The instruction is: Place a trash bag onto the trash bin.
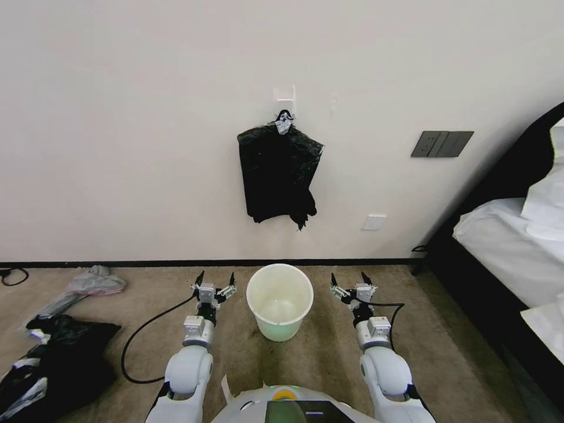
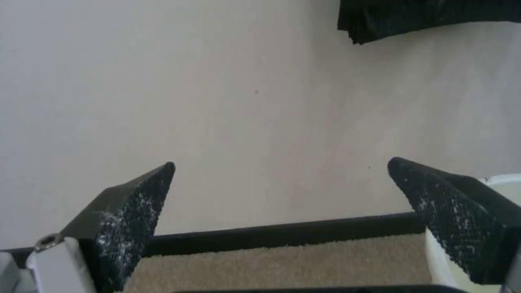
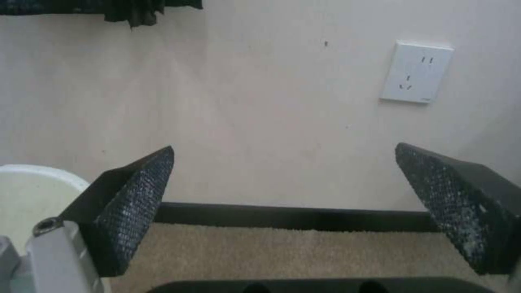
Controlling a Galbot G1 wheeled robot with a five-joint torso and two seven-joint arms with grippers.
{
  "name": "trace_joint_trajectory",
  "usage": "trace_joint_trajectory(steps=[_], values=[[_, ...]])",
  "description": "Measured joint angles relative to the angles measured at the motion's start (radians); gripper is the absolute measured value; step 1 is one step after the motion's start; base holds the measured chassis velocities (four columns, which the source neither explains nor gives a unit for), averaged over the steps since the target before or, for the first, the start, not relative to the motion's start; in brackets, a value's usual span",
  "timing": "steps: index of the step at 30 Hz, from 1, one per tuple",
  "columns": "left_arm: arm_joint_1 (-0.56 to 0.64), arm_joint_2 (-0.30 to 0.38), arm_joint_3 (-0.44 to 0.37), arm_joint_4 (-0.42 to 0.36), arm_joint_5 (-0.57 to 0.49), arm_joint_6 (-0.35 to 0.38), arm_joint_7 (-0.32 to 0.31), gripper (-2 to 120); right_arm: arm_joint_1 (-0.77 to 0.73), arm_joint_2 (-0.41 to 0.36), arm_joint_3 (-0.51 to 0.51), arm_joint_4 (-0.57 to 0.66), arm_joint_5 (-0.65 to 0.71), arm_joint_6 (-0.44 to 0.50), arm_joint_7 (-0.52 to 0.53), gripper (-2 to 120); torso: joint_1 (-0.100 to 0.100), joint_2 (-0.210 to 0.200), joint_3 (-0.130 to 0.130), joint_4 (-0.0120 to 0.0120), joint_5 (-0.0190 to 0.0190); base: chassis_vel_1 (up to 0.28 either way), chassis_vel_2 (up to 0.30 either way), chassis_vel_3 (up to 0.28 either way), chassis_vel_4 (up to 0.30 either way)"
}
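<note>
Grippers flank our trash bin (image 1: 279,301) on the beige carpet (image 1: 329,352): left gripper (image 1: 215,279) just left of its rim, right gripper (image 1: 351,281) just right, both spread wide and holding nothing. Bundle of black bags (image 1: 277,175) hangs on the wall hook (image 1: 285,101) above; bed (image 1: 511,235) at far right.

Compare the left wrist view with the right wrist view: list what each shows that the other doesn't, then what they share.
Left wrist alone: the left gripper, fingers spread.

Right wrist alone: the right gripper, fingers spread, and a white wall socket.

Both: the trash bin rim at one edge, the bundle of black bags hanging on the wall, the dark baseboard and the carpet.
</note>
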State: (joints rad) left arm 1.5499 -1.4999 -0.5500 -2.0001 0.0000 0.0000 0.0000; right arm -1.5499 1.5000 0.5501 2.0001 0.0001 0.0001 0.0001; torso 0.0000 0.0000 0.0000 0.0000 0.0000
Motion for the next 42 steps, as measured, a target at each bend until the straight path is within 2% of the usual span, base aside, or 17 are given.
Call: trace_joint_trajectory(steps=[19,20,22,23,27,28,30,42], values=[[0.004,0.001,0.002,0.000,0.000,-0.007,-0.005,100,-0.002,0.000,-0.001,0.000,-0.001,0.003,0.002,100,0.000,0.000,0.000,0.0000,0.0000,0.000,0.000,0.000,0.000],[0.010,0.004,0.007,-0.003,0.001,-0.018,-0.014,100,-0.007,0.000,-0.006,0.006,-0.003,0.018,0.010,100,0.000,0.000,0.000,-0.0001,0.0000,0.000,0.000,0.000,0.000],[0.049,0.020,0.032,-0.027,0.008,-0.086,-0.065,100,-0.031,0.001,-0.031,0.033,-0.021,0.080,0.041,100,0.000,0.000,0.000,0.0000,0.0000,0.000,0.000,0.000,0.000],[0.049,0.020,0.032,-0.027,0.008,-0.086,-0.065,100,-0.031,0.001,-0.031,0.033,-0.021,0.080,0.041,100,0.000,0.000,0.000,0.0000,0.0000,0.000,0.000,0.000,0.000],[0.132,0.054,0.087,-0.077,0.024,-0.236,-0.177,100,-0.088,0.003,-0.089,0.094,-0.065,0.225,0.117,100,0.000,0.000,0.000,0.0000,0.0000,0.000,0.000,0.000,0.000],[0.132,0.054,0.087,-0.077,0.024,-0.236,-0.177,100,-0.088,0.003,-0.089,0.094,-0.065,0.225,0.117,100,0.000,0.000,0.000,0.0000,0.0000,0.000,0.000,0.000,0.000],[0.160,0.063,0.098,-0.099,0.025,-0.296,-0.218,100,-0.120,0.003,-0.125,0.129,-0.083,0.305,0.158,100,0.000,0.000,0.000,-0.0002,-0.0001,0.000,0.000,0.000,0.000],[0.159,0.070,0.075,-0.115,0.002,-0.316,-0.205,100,-0.135,-0.041,-0.146,0.131,-0.013,0.305,0.144,100,0.000,0.000,0.000,0.0000,0.0000,0.000,0.000,0.000,0.000]])
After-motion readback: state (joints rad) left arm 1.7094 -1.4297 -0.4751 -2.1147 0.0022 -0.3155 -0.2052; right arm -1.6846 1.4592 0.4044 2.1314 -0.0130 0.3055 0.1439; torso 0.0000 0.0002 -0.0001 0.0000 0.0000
